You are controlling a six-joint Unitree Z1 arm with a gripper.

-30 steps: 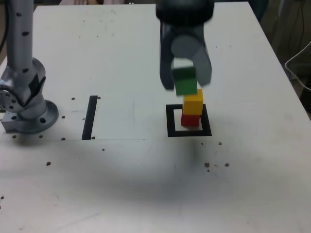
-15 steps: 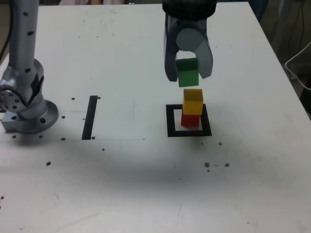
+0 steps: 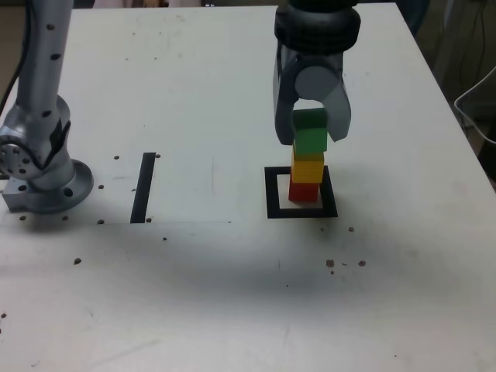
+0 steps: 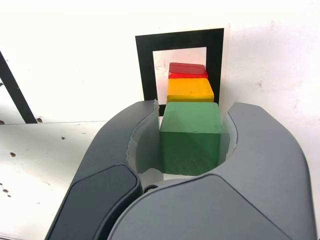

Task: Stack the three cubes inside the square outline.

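The green cube (image 4: 191,135) sits between the two curved fingers (image 4: 142,135) of the claw (image 4: 191,134), one on each side of it, with its top face and one side face showing in the wrist view. The claw is closed on the green cube, gripping it by two opposite sides, so its opening is only as wide as that block. In the exterior view the green cube is at the lower end of the claw, which comes down from the top of the picture.

Directly below the green cube in the exterior view is the yellow cube (image 3: 308,168), its upper part hidden by the green one. Whether the green and yellow cubes touch, I cannot tell. The yellow cube rests on the red cube (image 3: 304,192), and the claw's fingers are clear of the red one.

The red cube stands inside the square outline (image 3: 273,205), nearer the exterior view's right side of the frame, with a strip of white showing on the exterior view's left of it. The black frame lies flat on the white table (image 3: 194,294).

Farther out, toward the exterior view's left, a straight black stripe (image 3: 143,188) lies on the table, well apart from the frame. Beyond it stands a grey jointed arm base (image 3: 50,182).
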